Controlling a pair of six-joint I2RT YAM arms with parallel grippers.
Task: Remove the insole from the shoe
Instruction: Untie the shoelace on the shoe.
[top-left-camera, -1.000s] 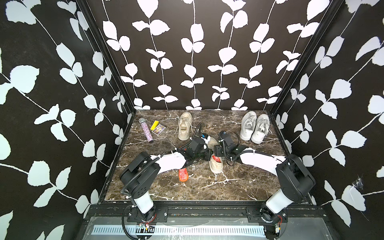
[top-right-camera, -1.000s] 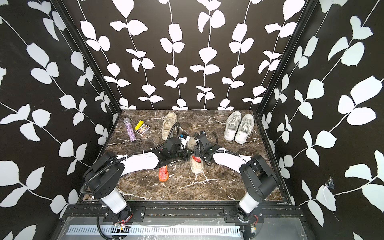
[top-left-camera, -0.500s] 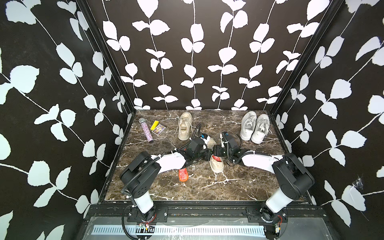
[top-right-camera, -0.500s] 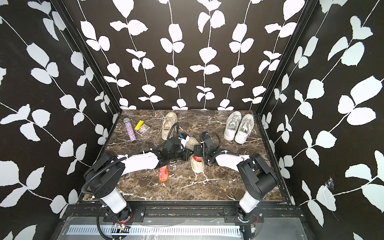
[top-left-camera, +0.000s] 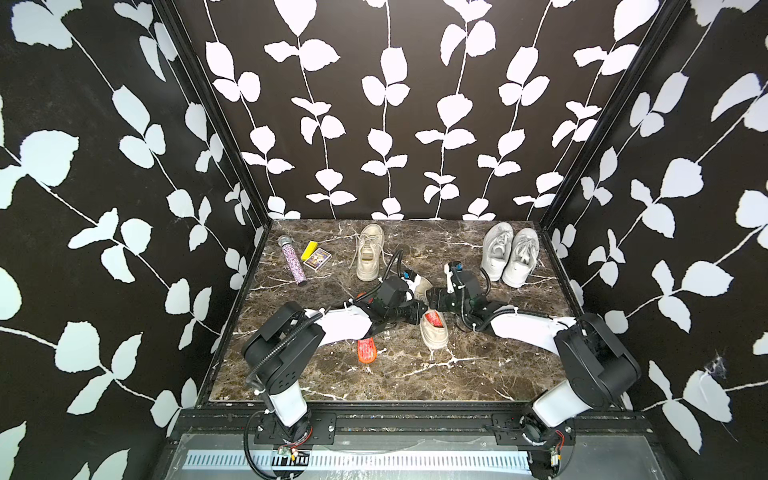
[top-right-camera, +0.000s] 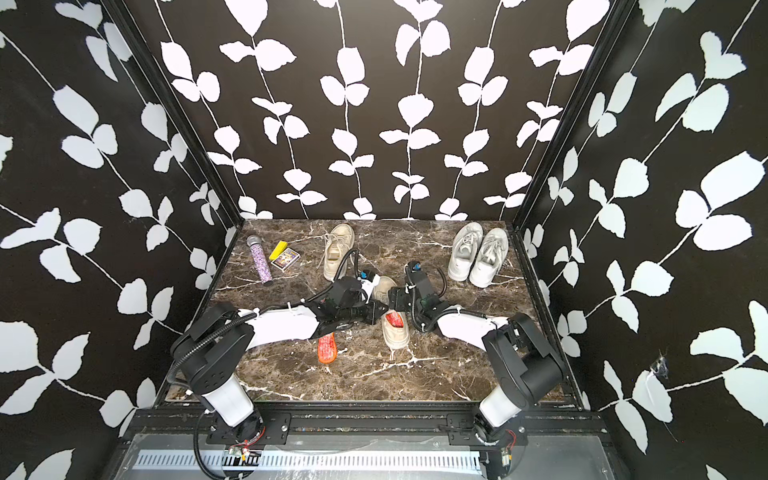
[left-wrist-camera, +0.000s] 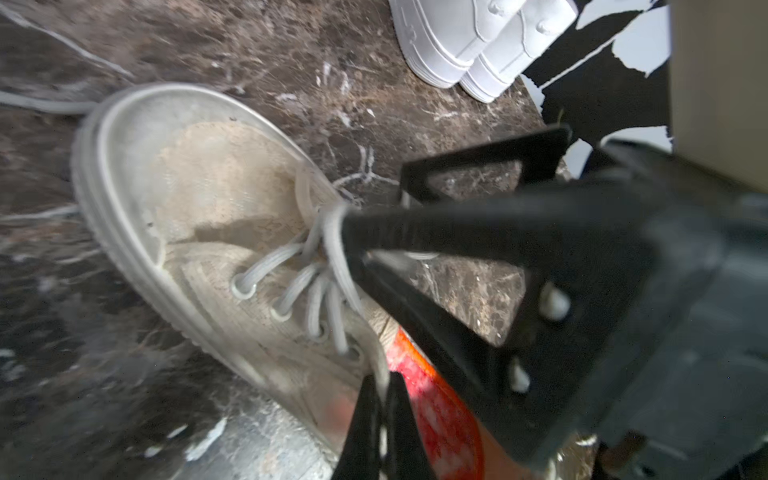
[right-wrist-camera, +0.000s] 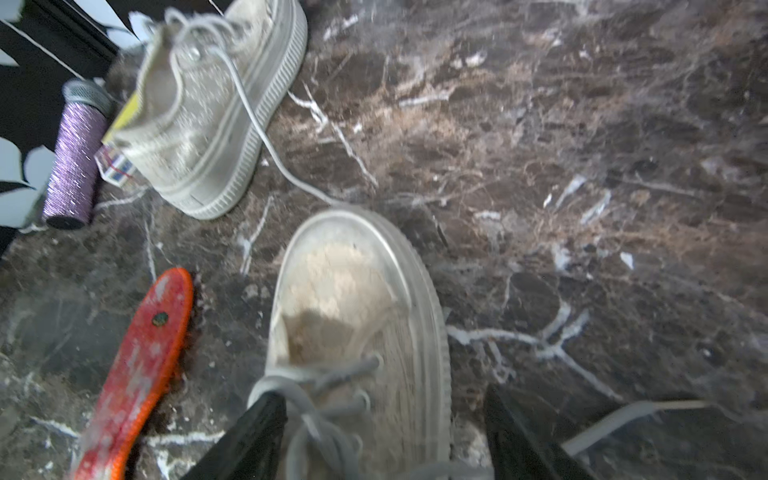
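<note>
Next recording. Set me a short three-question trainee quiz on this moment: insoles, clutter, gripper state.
1. One flat orange-red insole lies loose on the brown marble table. Where is the second insole?
2. True or false: the pair of white lace-up sneakers stands beside the purple glitter microphone.
3. The right gripper is: A) shut on laces; B) open, a finger each side of the beige canvas shoe; C) out of view.
Key: 1. Inside the beige canvas shoe. 2. False: opposite back corners. 3. B.

left gripper: low, jaws pressed together | right gripper: low, jaws spread wide, angled downward
</note>
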